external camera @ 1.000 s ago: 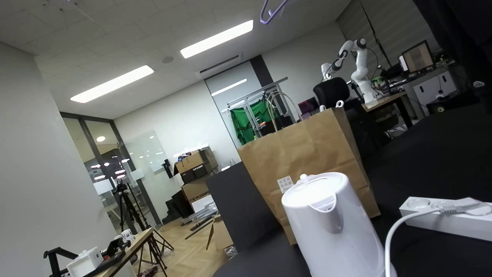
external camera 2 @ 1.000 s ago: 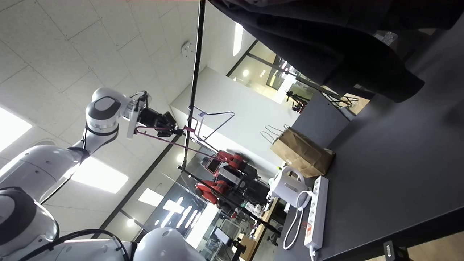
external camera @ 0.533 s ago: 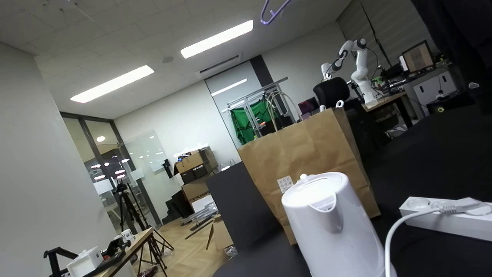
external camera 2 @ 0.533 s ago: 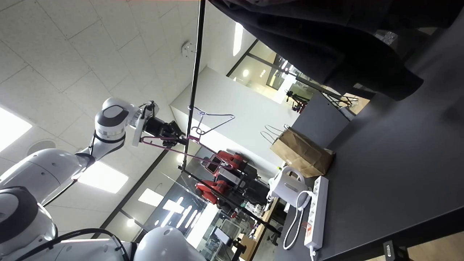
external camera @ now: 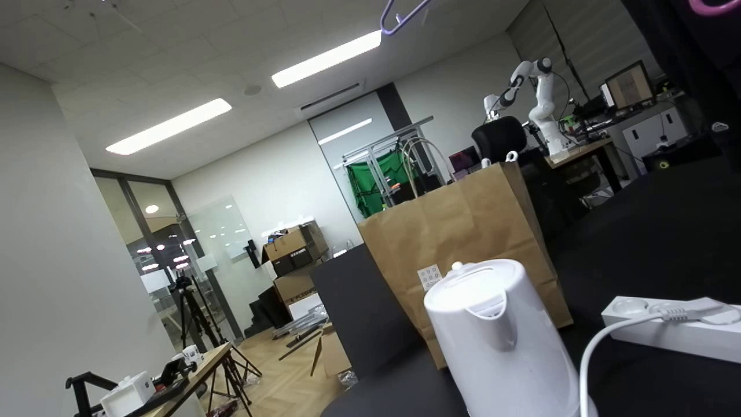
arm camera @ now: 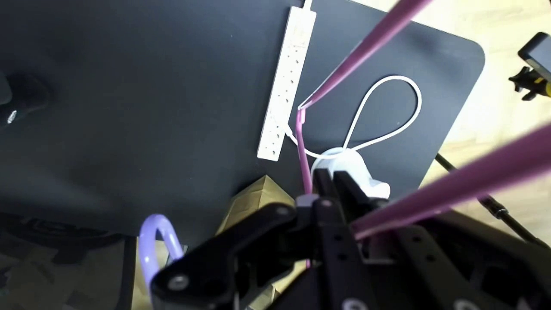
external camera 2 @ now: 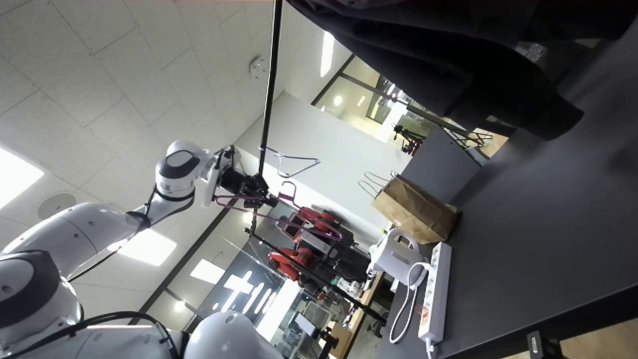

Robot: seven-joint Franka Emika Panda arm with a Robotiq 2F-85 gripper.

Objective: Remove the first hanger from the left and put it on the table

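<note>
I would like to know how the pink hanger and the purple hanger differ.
Colour: the pink hanger leans to magenta, the purple hanger to light violet.
Grip: the pincer holds the pink hanger, but not the purple hanger.
Hanging: the purple hanger is hooked over the black rod; the pink hanger is off it.
Both are slim, with a hooked top.

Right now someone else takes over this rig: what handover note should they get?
Pincer: shut on the slim pink clothes hanger, holding it above the broad flat black tabletop.
Where things are: in an exterior view the pink hanger looks unhooked from the thin black rail; a pale purple clothes hanger hangs on that rail.
Done: pink hanger gripped and, it seems, off the rail.
Left: lower it onto the tabletop and open the pincer. I would aim away from the white plastic kettle, the white power strip and the brown paper bag.
</note>
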